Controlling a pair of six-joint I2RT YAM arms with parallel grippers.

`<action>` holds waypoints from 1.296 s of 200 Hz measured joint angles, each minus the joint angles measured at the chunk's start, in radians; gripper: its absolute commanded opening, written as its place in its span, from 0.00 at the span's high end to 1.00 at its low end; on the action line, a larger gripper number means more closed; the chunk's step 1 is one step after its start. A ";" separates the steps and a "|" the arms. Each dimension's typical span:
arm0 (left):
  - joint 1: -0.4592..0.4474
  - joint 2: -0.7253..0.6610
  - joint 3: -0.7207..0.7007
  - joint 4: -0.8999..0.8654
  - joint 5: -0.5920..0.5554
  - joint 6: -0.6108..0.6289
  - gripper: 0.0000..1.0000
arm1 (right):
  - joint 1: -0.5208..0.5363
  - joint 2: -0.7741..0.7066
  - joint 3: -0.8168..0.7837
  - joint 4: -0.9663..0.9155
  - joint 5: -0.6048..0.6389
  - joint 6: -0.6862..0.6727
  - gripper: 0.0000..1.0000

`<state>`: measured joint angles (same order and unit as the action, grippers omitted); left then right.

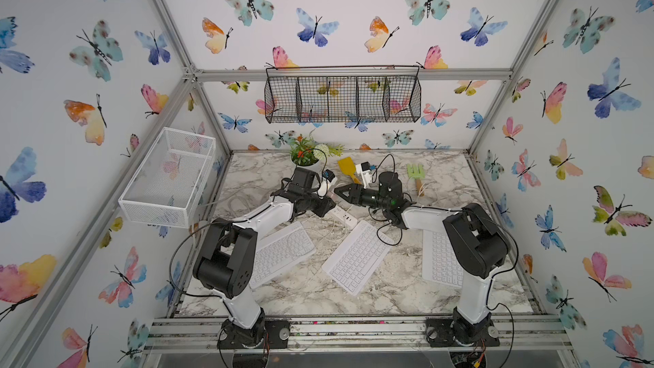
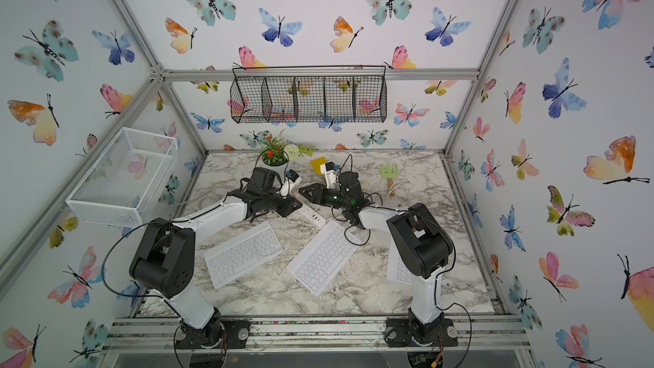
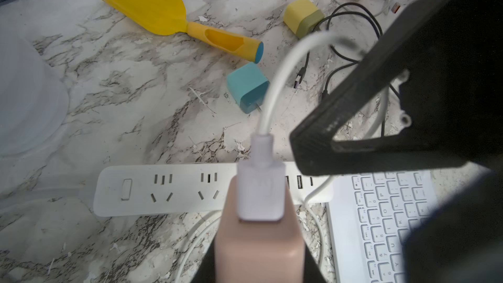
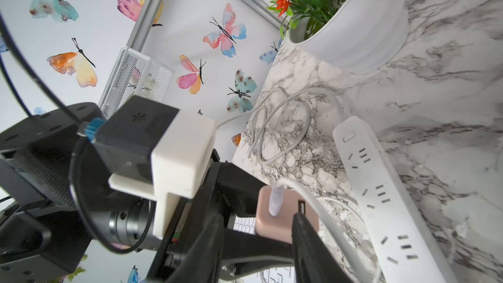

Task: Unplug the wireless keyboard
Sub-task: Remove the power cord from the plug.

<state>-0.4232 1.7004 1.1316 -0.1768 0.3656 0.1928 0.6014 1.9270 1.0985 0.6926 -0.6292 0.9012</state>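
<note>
Right wrist view: plug [image 4: 275, 200] is seated in charger [image 4: 275, 227] pinched by left gripper [image 3: 258, 268], between right gripper's [image 4: 257, 217] spread jaws; if charger were clamped instead, nothing would likely be unplugged.

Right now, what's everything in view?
keyboards: three, white, near side
power strip: one, white, behind the keyboards
pink charger: one, pink, in left pincer
loose chargers: two, teal and yellow-green, past the strip
cable: one, white, in pink charger
scoop: one, yellow, far side
rake: one, green, far side
plant: one, white pot, back edge
baskets: two, white and black, on walls
left pincer: one, black, shut on pink charger
right pincer: one, black, open, by pink charger
</note>
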 measured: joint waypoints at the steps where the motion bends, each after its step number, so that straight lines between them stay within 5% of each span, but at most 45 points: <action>1: 0.000 0.000 0.000 0.001 0.000 0.000 1.00 | 0.000 0.000 0.000 0.000 0.000 0.000 0.56; 74: -0.024 -0.010 -0.015 0.002 -0.002 0.000 1.00 | 0.000 0.070 0.054 0.000 0.011 0.026 0.66; 136: -0.034 -0.015 -0.018 0.001 -0.012 -0.008 1.00 | 0.003 0.080 0.056 0.014 0.012 0.061 0.87; 259: -0.070 -0.009 -0.031 -0.003 -0.130 -0.006 1.00 | 0.029 0.048 0.040 -0.086 0.147 0.104 0.97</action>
<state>-0.4934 1.6913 1.1007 -0.1795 0.2352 0.1867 0.6300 1.9747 1.1389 0.6064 -0.4820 1.0054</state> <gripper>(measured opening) 0.279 0.104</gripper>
